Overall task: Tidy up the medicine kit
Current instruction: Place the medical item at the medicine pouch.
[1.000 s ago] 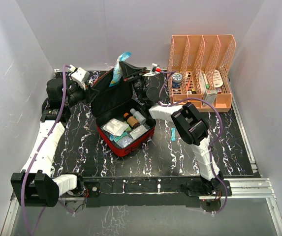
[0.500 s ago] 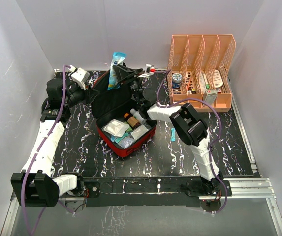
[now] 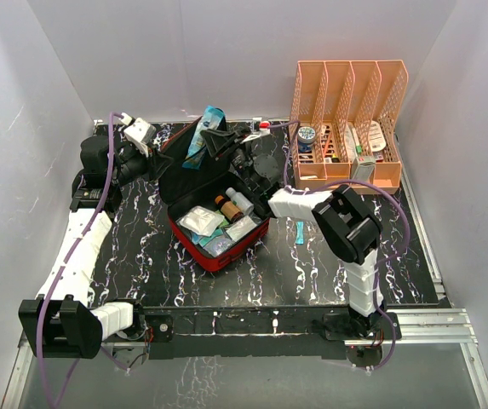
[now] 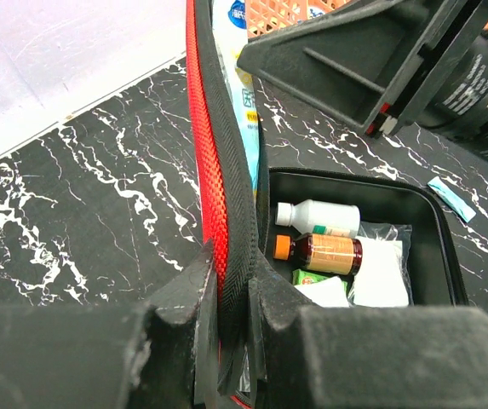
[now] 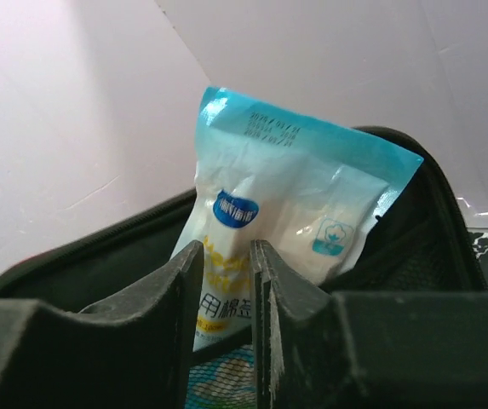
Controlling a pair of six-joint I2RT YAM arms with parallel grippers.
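Note:
The red medicine kit [image 3: 226, 256] lies open mid-table, its lid upright. My left gripper [image 3: 160, 156] is shut on the lid's red-and-black edge [image 4: 205, 145]; the wrist view shows the jaws [image 4: 226, 264] clamped on it. A blue-and-white packet [image 3: 203, 132] stands tilted against the lid's black lining, its lower end behind the mesh pocket [image 5: 226, 375]. My right gripper [image 3: 218, 141] is just in front of the packet [image 5: 286, 204]. Its jaws [image 5: 226, 256] are narrowly apart, and the packet lies beyond the tips. Inside the case lie a brown bottle [image 4: 324, 253], a white bottle [image 4: 320, 217] and white packs [image 3: 199, 219].
An orange-pink file rack [image 3: 350, 85] with several small items stands at the back right. A small teal sachet [image 3: 300, 232] lies on the black marbled table right of the kit. White walls enclose the table on three sides.
The packet went from curled at the gripper to upright, then tilted into the lid pocket. My right gripper has come down a little. My left gripper kept hold of the lid.

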